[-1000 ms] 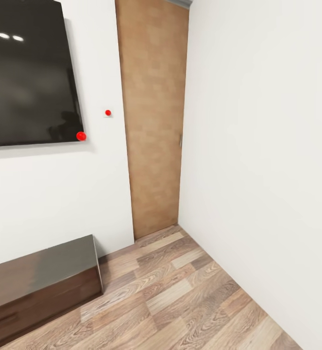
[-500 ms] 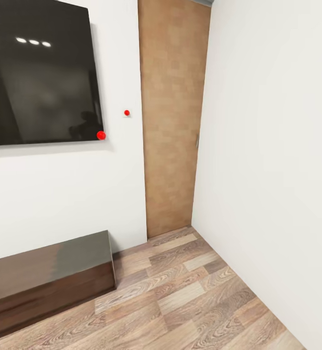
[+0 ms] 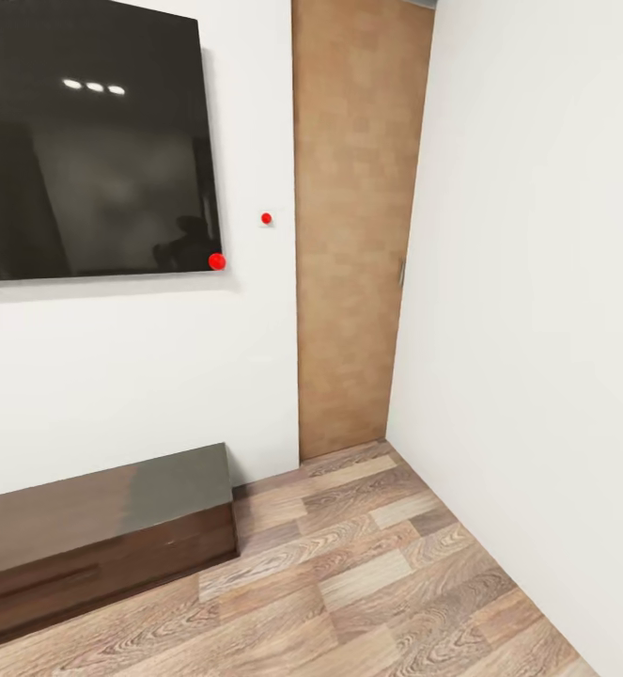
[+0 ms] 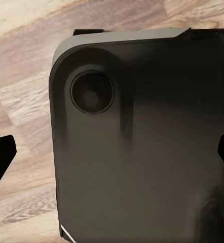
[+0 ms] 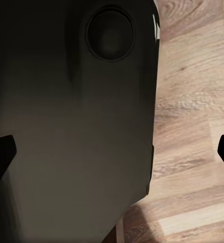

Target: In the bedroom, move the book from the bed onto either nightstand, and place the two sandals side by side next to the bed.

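Head camera facing a room corner, wall-mounted TV (image 3: 85, 141), wooden door (image 3: 353, 226), both wrist cameras close above the robot's dark base (image 4: 142, 142), plank floor (image 3: 377, 574) shared by all.

- White walls (image 3: 527, 282) meet at a corner at 1 o'clock.
- Wooden door (image 3: 358, 235) at 12.
- Black screen (image 3: 85, 141) at 10.
- Dark cabinet (image 3: 95, 536) at 8.
- Wood-plank floor (image 3: 377, 583).

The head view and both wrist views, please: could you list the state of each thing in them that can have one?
Wooden door: shut, at the room's corner.
Wall screen: dark, reflecting ceiling lights.
Low dark cabinet: closed front, nothing on the part of its top in view.
Left gripper: open, fingertips wide apart, holding nothing.
Right gripper: open, fingertips wide apart, holding nothing.
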You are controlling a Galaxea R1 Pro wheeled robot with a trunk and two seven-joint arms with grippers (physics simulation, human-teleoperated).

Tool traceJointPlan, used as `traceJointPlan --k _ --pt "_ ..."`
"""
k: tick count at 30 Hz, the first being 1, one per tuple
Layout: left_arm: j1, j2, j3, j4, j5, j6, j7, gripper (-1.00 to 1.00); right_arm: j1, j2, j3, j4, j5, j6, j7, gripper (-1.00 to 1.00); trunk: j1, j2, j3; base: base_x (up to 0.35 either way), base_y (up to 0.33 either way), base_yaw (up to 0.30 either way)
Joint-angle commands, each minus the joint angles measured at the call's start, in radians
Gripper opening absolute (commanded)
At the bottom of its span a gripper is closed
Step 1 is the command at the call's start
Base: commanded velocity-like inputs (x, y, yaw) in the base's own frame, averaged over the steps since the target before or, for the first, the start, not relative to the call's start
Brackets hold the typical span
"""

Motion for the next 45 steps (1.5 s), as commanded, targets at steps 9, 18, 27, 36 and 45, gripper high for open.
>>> traceJointPlan --k 9,18,27,36,45 --pt "0.000 0.000 0.000 0.001 0.000 -0.003 -0.001 1.00 0.000 0.000 0.001 0.000 -0.001 0.000 -0.001 1.00 0.000 0.000 -0.001 0.015 0.011 0.017" --pt "-0.001 0.000 0.000 0.001 0.000 -0.003 -0.001 1.00 0.000 0.000 0.001 0.000 -0.003 0.000 -0.002 1.00 0.000 0.000 -0.001 0.004 0.003 0.011" --pt "-0.001 0.000 0.000 0.001 0.000 -0.003 -0.001 1.00 0.000 0.000 0.000 0.000 -0.004 0.000 -0.002 1.00 0.000 0.000 -0.001 0.001 -0.020 0.049" --pt "-0.001 -0.001 0.000 0.001 0.000 -0.003 -0.001 1.00 0.000 0.000 0.001 0.000 -0.003 0.000 -0.001 1.00 0.000 0.000 -0.001 0.000 -0.011 0.020" --pt "-0.001 -0.002 0.000 0.001 0.000 -0.003 -0.001 1.00 0.000 0.001 0.000 0.000 -0.004 0.000 -0.002 1.00 0.000 0.000 -0.001 0.000 -0.003 0.095"
